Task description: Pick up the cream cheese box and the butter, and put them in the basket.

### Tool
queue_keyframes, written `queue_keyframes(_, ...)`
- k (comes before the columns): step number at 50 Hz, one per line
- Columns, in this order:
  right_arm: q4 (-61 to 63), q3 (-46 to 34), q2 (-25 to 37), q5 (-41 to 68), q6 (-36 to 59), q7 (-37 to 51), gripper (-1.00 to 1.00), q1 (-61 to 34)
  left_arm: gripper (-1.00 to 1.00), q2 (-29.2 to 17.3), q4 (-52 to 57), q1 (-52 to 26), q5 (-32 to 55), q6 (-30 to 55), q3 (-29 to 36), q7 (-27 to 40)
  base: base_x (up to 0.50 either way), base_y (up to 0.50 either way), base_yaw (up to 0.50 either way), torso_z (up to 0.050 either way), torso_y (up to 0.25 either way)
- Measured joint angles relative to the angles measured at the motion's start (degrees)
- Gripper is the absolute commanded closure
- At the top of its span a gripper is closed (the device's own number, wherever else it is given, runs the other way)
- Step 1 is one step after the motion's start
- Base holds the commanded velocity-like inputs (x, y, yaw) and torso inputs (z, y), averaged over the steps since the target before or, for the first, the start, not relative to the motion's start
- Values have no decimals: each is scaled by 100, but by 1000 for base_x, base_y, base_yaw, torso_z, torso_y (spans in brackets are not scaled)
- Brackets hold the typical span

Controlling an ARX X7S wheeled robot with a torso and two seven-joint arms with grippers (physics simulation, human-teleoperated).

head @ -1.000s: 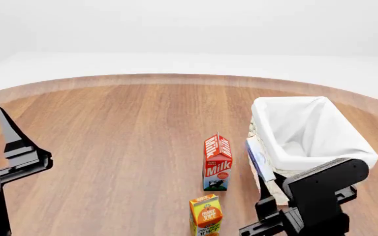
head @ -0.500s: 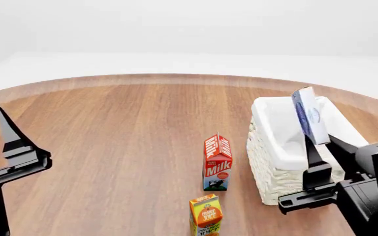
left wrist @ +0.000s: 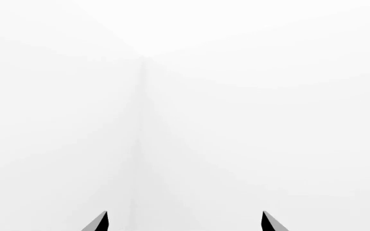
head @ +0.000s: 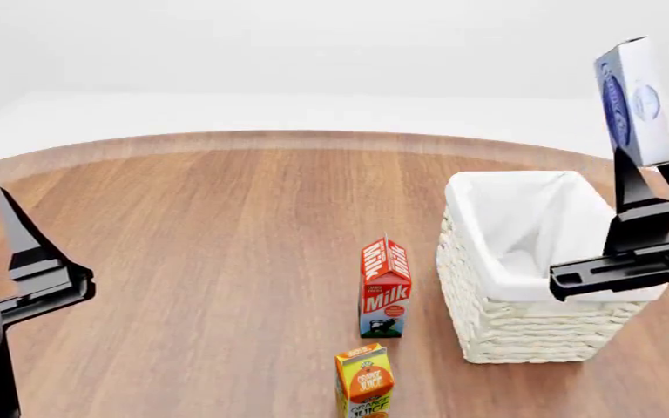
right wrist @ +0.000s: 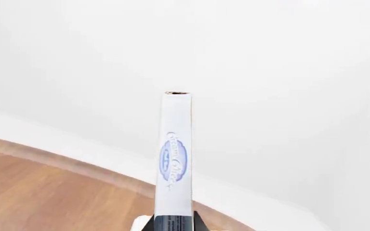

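Raised since the earlier frames, the cream cheese box (head: pixel 633 100) is carried on edge, clamped in the right tool (head: pixel 634 187) high at one o'clock of the basket (head: pixel 509 326), and must next be lowered inside; the left tool (left wrist: pixel 183 224) is seen spread apart.

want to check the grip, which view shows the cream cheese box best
The head view: the cream cheese box stands on end in the right gripper, high above the basket. The right wrist view shows its long labelled side; the left wrist view shows none of it.
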State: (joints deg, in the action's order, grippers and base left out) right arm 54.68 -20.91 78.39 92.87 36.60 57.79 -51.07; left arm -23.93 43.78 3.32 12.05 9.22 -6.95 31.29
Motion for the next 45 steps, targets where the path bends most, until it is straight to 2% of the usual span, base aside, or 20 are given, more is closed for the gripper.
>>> queue_keyframes(11, -877, -234, -690, 193, 1154, -357, 100, -1690, -100, -15, -10, -19, 1, 14, 30, 9, 0, 0, 0, 0, 0)
queue_keyframes(20, -1734, -519, -1256, 39, 1798, -733, 100, -2606, -100, -26, -27, -33, -7, 19, 62, 16, 0, 0, 0, 0, 1)
queue_keyframes(32, -2808, -1012, -1952, -606, 2321, -1482, 100, -3366, -100, -39, -55, -50, -11, 21, 96, 23, 0, 0, 0, 0, 1)
queue_keyframes(45, -3866, -1535, -2526, -1461, 2474, -2208, 100, -3803, -100, -48, -93, -43, 0, -3, 104, 31, 0, 0, 0, 0, 0)
